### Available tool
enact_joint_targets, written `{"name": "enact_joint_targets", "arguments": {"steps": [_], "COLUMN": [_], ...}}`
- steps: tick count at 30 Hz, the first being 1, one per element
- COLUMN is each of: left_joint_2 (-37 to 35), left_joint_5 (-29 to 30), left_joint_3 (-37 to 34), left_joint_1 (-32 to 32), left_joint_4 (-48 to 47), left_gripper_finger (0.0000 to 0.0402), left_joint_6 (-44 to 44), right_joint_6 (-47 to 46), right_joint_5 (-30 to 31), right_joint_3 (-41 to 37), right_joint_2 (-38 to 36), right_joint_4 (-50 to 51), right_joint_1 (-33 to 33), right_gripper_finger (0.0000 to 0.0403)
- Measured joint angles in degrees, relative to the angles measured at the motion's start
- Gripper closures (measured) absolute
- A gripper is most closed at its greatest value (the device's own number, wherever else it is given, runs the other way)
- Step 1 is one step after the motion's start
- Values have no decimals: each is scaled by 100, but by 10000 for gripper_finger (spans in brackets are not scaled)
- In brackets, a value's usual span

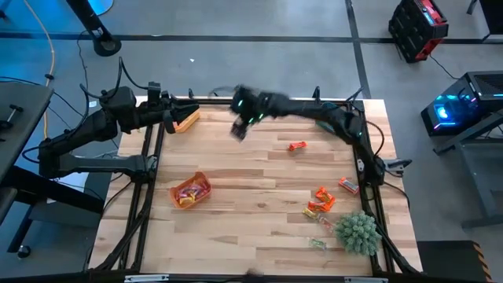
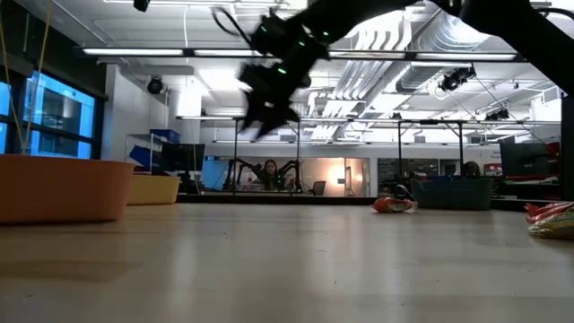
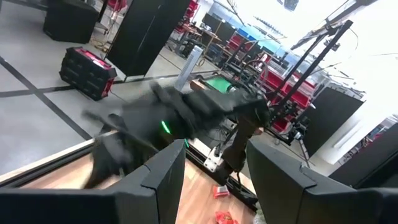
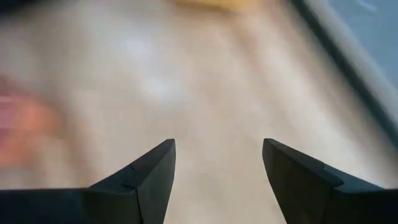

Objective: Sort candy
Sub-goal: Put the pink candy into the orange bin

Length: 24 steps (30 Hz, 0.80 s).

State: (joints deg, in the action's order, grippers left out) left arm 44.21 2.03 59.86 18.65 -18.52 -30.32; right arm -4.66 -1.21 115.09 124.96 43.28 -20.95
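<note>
Loose candy lies on the wooden table: a red piece right of centre, a red one, an orange cluster and a green piece toward the right and near side. More candy fills the orange tray. My right gripper hangs open and blurred above the table's far middle, nothing between its fingers. My left gripper stands open at the far left, next to the yellow tray, holding nothing.
A spiky green plant ball sits at the near right corner, close to the candy cluster. In the low view the orange tray and yellow tray stand at the left. Bare wood lies in the table's middle and near left.
</note>
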Motion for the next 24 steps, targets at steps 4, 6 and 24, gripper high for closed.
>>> {"name": "enact_joint_targets", "arguments": {"steps": [4,6,24], "left_joint_2": [2,2,11], "left_joint_5": [4,4,540], "left_joint_3": [0,0,0], "left_joint_1": [2,0,9], "left_joint_4": [-7,-5,229], "left_gripper_finger": [236,236,236], "left_joint_6": [56,58,194], "right_joint_6": [187,229,277], "right_joint_5": [730,1180,782], "right_joint_3": [13,-100,-2696], "right_joint_2": [-269,-283,-357], "right_joint_4": [1015,1285,1467], "right_joint_1": [-1013,-1502,-2934], "right_gripper_finger": [167,167,167]}}
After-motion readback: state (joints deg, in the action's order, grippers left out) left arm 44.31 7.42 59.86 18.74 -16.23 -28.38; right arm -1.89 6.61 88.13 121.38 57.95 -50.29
